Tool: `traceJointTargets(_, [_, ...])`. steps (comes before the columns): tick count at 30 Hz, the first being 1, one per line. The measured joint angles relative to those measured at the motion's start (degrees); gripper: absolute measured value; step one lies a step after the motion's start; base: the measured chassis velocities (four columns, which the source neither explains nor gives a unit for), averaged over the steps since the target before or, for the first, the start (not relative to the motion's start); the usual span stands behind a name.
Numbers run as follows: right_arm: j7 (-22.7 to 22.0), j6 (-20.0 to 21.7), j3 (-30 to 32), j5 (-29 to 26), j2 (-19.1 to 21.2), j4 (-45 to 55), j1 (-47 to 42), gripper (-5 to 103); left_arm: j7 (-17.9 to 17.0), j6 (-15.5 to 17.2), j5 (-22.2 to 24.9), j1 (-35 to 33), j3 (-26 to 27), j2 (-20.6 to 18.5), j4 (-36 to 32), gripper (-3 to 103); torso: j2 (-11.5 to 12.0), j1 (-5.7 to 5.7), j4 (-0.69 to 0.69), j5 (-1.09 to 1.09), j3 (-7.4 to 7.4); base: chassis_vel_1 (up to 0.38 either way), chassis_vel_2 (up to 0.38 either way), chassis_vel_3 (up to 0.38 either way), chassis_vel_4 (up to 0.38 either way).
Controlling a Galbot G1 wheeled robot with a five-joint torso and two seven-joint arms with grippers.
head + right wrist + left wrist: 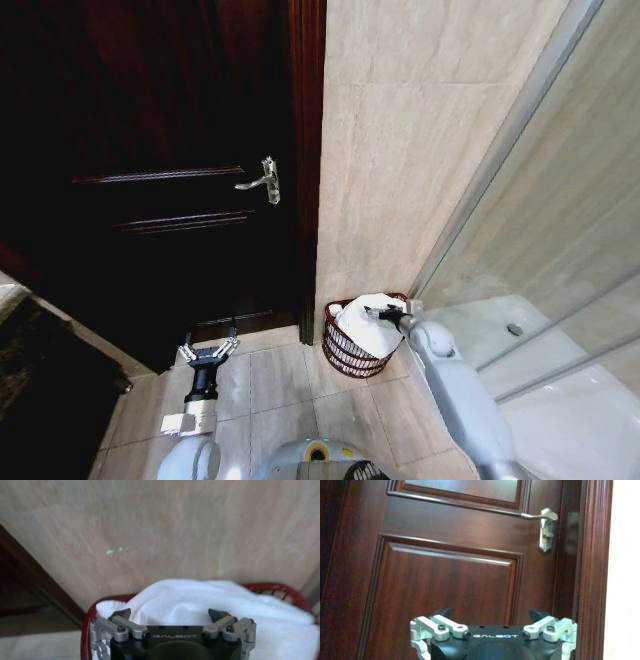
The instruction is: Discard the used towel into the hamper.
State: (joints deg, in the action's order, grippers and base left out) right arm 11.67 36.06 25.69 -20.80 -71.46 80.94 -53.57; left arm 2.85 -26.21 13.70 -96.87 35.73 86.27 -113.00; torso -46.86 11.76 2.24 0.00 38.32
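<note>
The hamper (346, 356), a small dark red ribbed basket, stands on the floor tiles against the beige wall beside the door frame. The white towel (366, 330) lies bunched inside it and bulges over the rim. My right gripper (379, 314) hovers just above the towel, open. In the right wrist view the right gripper (169, 614) has its fingertips spread apart over the towel (200, 594), and the hamper's red rim (272, 588) shows around it. My left gripper (209, 349) hangs open low in front of the door; in the left wrist view the left gripper (490, 613) holds nothing.
A dark wooden door (150, 140) with a metal lever handle (263, 181) fills the left. A tiled wall (420, 150) stands behind the hamper. A glass shower screen (560, 240) runs along the right. A dark cabinet stands at the lower left.
</note>
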Motion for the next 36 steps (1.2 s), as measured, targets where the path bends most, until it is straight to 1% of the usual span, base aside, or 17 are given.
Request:
traceJointTargets(1, [0.7, 1.7, -0.8, 0.4, -0.4, -2.1, 1.7, 100, 0.0, -0.1, -0.1, 0.0, -0.1, 0.2, 0.2, 100, 0.0, 0.0, -0.01, -0.01, 0.0, 0.0, 0.0, 0.0, 0.0])
traceJointTargets(6, [1.5, 3.6, -1.6, 1.8, -1.8, -6.7, 4.9, 100, 0.0, -0.4, -0.3, 0.0, -0.1, 0.2, 0.5, 100, 0.0, 0.0, -0.01, -0.01, 0.0, 0.0, 0.0, 0.0, 0.0])
traceJointTargets(8, [2.2, 4.5, -1.4, 4.1, -3.4, -10.4, 6.9, 100, 0.0, -0.8, -0.3, -0.1, -0.1, 0.2, 0.6, 100, 0.0, 0.0, 0.0, -0.01, 0.0, 0.0, 0.0, 0.0, 0.0])
traceJointTargets(10, [2.3, 5.3, -1.2, 5.2, -4.3, -12.5, 7.9, 100, 0.0, -1.0, -0.3, -0.2, -0.1, 0.1, 0.6, 100, 0.0, -0.01, 0.01, 0.0, 0.0, 0.0, 0.0, 0.0, 0.0])
traceJointTargets(13, [2.2, 6.0, -0.9, 6.4, -4.8, -14.6, 8.2, 100, 0.0, -1.1, -0.3, -0.3, 0.1, -0.2, 0.6, 100, 0.0, -0.01, 0.01, 0.0, 0.0, 0.0, 0.0, 0.0, 0.0])
traceJointTargets(19, [2.8, 6.0, -0.8, 8.5, -4.4, -16.9, 6.7, 100, 0.0, -1.2, -0.2, -0.2, 0.1, -0.2, 0.7, 100, 0.0, -0.01, -0.01, 0.0, -0.01, 0.0, 0.0, 0.0, 0.0])
traceJointTargets(22, [2.9, 6.0, 0.0, 9.8, -4.9, -19.0, 6.3, 100, 0.0, -1.3, -0.2, -0.2, -0.1, -0.1, 0.8, 100, 0.0, -0.01, 0.0, 0.01, -0.01, 0.0, 0.0, 0.0, 0.0])
traceJointTargets(24, [2.9, 6.0, 0.2, 9.7, -4.9, -18.9, 6.2, 100, 0.0, -1.4, -0.2, -0.2, -0.1, -0.1, 0.8, 100, 0.0, -0.01, 0.0, 0.0, -0.01, 0.0, 0.0, 0.0, 0.0])
traceJointTargets(26, [1.8, 5.9, 0.2, 7.6, -4.8, -16.7, 5.9, 100, 0.0, -1.4, -0.2, -0.1, -0.2, -0.1, 0.8, 100, 0.0, -0.01, -0.01, 0.02, 0.0, 0.0, 0.0, 0.0, 0.0])
traceJointTargets(27, [1.8, 5.9, 0.2, 7.6, -4.8, -16.7, 5.9, 100, 0.0, -1.4, -0.2, -0.1, -0.2, -0.1, 0.8, 100, 0.0, -0.01, -0.01, 0.02, 0.0, 0.0, 0.0, 0.0, 0.0])
traceJointTargets(29, [-0.1, 5.2, 0.1, 5.2, -4.0, -12.1, 5.5, 100, 0.0, -1.4, -0.2, -0.1, -0.3, 0.0, 0.7, 100, 0.0, -0.01, -0.01, -0.01, 0.0, 0.0, 0.0, 0.0, 0.0])
traceJointTargets(31, [-0.7, 4.8, 0.1, 4.7, -3.6, -10.5, 5.5, 100, 0.0, -1.5, -0.3, -0.1, -0.3, 0.1, 0.7, 100, 0.0, -0.01, 0.0, -0.03, 0.0, 0.0, 0.0, 0.0, 0.0])
traceJointTargets(33, [-2.9, 4.0, 0.3, 3.8, -2.4, -5.9, 4.9, 100, 0.0, -1.6, -0.3, 0.0, -0.5, 0.1, 0.7, 100, 0.0, -0.01, 0.0, 0.0, 0.0, 0.0, 0.0, 0.0, 0.0])
traceJointTargets(34, [-2.9, 4.0, 0.3, 3.8, -2.4, -5.9, 4.9, 100, 0.0, -1.6, -0.3, 0.0, -0.5, 0.1, 0.7, 100, 0.0, -0.01, 0.0, 0.0, 0.0, 0.0, 0.0, 0.0, 0.0])
traceJointTargets(36, [-4.8, 4.1, 0.8, 2.8, -1.0, -1.8, 3.5, 100, 0.0, -1.6, -0.2, 0.1, -0.5, 0.0, 0.7, 100, 0.0, -0.01, 0.0, -0.02, 0.0, 0.0, 0.0, 0.0, 0.0])
